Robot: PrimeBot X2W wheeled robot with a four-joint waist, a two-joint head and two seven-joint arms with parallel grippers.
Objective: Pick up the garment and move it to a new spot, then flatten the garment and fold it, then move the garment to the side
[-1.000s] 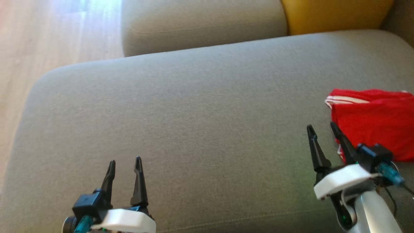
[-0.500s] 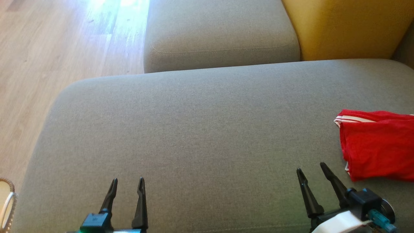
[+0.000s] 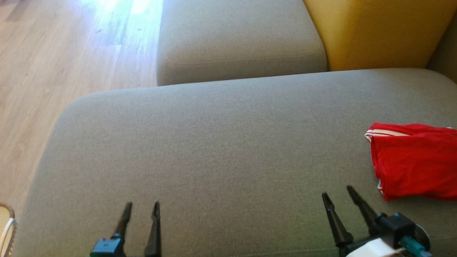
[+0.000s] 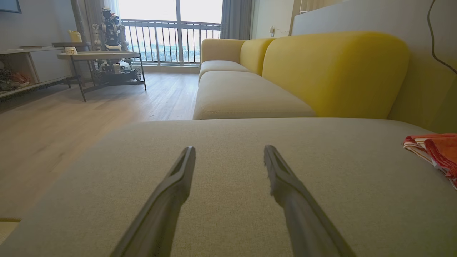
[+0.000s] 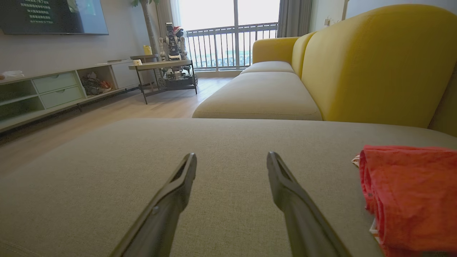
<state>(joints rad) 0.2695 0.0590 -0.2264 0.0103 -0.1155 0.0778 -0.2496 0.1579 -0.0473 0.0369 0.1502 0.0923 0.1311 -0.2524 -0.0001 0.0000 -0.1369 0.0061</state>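
Observation:
The garment (image 3: 414, 164) is red with white stripes at one edge and lies folded at the right side of the grey sofa cushion (image 3: 221, 142). It also appears as the garment (image 5: 410, 192) in the right wrist view and the garment (image 4: 433, 150) in the left wrist view. My right gripper (image 3: 337, 199) stands open just left of and in front of it, nothing between its fingers. My left gripper (image 3: 142, 207) is open and empty near the cushion's front left.
A second grey seat cushion (image 3: 239, 39) lies beyond, with a yellow backrest (image 3: 375, 32) at the top right. Wooden floor (image 3: 53, 64) runs along the left. A woven basket rim (image 3: 7, 225) peeks in at the lower left. A low table (image 5: 160, 67) stands far off.
The whole picture has shifted down, so the camera moved. Both grippers sit lower in view, and the right gripper has drawn back from the garment's edge. The garment has not changed shape.

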